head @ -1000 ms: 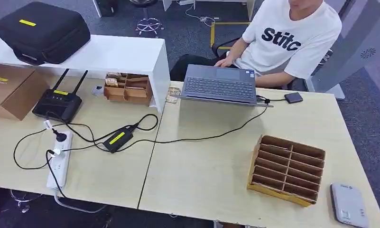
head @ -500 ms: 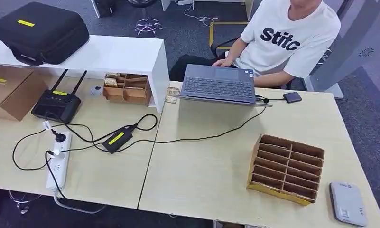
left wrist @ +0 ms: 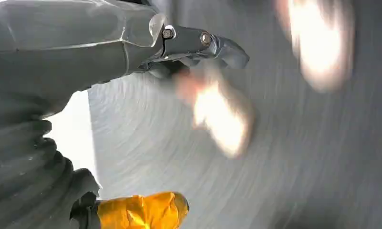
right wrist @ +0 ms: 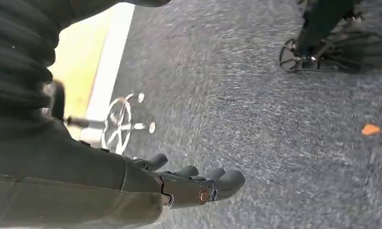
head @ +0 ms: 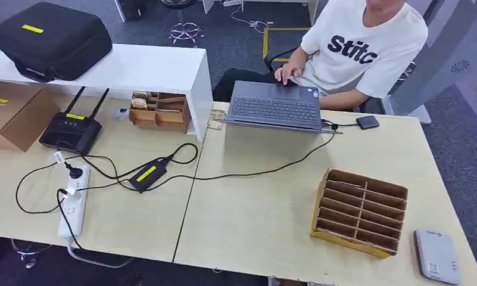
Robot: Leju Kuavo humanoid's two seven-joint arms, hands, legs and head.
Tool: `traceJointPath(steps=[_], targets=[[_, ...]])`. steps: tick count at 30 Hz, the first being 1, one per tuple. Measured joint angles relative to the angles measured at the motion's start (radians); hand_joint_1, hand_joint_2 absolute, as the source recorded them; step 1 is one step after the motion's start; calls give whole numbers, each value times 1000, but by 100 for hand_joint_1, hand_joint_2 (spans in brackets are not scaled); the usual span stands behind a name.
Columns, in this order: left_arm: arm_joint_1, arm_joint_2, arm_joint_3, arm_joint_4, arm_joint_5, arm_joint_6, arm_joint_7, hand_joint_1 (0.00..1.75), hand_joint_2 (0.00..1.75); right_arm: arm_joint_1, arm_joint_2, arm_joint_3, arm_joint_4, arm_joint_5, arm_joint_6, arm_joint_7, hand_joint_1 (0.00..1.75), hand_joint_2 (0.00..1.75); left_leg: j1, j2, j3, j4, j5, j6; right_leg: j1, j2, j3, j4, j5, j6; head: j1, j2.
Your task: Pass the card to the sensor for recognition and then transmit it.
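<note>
Both hands hang below counter (head: 259, 220); right hand (right wrist: 189, 183) empty, fingers straight, nearer sensor (head: 437, 256), up-forward; left hand (left wrist: 198, 45) state unclear; card unseen

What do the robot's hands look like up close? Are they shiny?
The left hand has a smooth grey cover, ribbed dark bellows at the wrist, darker fingers with small round screws, and a bit of yellow tape nearby. The right hand has dark rounded fingers, a grey cover and a copper-coloured screw.
</note>
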Motion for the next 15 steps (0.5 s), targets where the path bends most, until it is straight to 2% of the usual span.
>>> traceJointPath(steps=[1,2,3,4,5,6,7,9,10,12,13,14,15], targets=[[2,19,-7,0,-1,-150,0,0,175,-14,0,7,0,5,2,10,0,175,0,0,1,0,0,-1,0,0,0,0,0,0,0,0],[4,33,-13,-1,-1,-253,-4,0,175,-23,0,10,0,-1,-6,19,0,175,0,0,2,0,1,-1,0,0,0,0,0,0,1,0],[6,39,-15,-7,-1,-306,-10,0,175,-26,1,10,0,-14,-21,22,0,175,0,-1,2,0,1,-1,0,-1,0,0,0,0,0,0],[7,44,-15,-16,0,-294,-17,0,175,-25,1,10,0,-27,-35,17,0,175,0,-3,2,0,1,0,0,-3,0,0,0,0,0,0],[7,42,-15,-23,15,-233,-40,0,175,-20,2,8,0,-40,-48,4,0,175,0,-4,2,0,1,0,0,-4,0,0,-1,1,0,0],[7,34,-13,-30,47,-110,-84,0,175,-11,4,1,0,-54,-60,-14,0,175,0,-5,2,0,1,0,0,-5,1,0,-1,1,0,0],[4,23,-8,-31,82,47,-121,0,175,-1,5,-6,0,-59,-69,-28,0,175,0,-6,2,0,1,0,0,-5,2,0,-1,1,0,0],[0,-5,14,-29,145,437,-165,0,175,19,9,-15,0,-68,-74,-43,0,175,0,-5,1,0,1,-1,0,-5,2,0,-1,1,0,0],[-2,-23,26,-26,154,673,-169,0,175,31,10,-18,0,-67,-73,-49,0,175,0,-5,1,0,0,-2,0,-3,2,0,-1,1,0,0],[-3,-36,29,-13,117,939,-118,0,175,37,11,-21,0,-48,-60,-50,0,175,0,-2,1,0,-1,-2,0,-1,1,0,-1,1,0,0],[-2,-37,27,-8,84,1019,-78,0,175,36,11,-21,1,-32,-48,-48,0,175,0,-1,1,0,-1,-2,0,0,0,0,-1,1,0,0],[-1,-35,20,-2,54,1028,-48,0,175,29,11,-21,1,-11,-31,-38,0,175,0,-1,1,0,-1,-2,0,0,0,0,-1,1,0,0],[0,-28,8,3,28,992,-24,0,175,19,11,-19,2,10,-16,-25,0,175,0,-1,0,0,-1,-1,0,0,0,0,-1,1,0,0]])
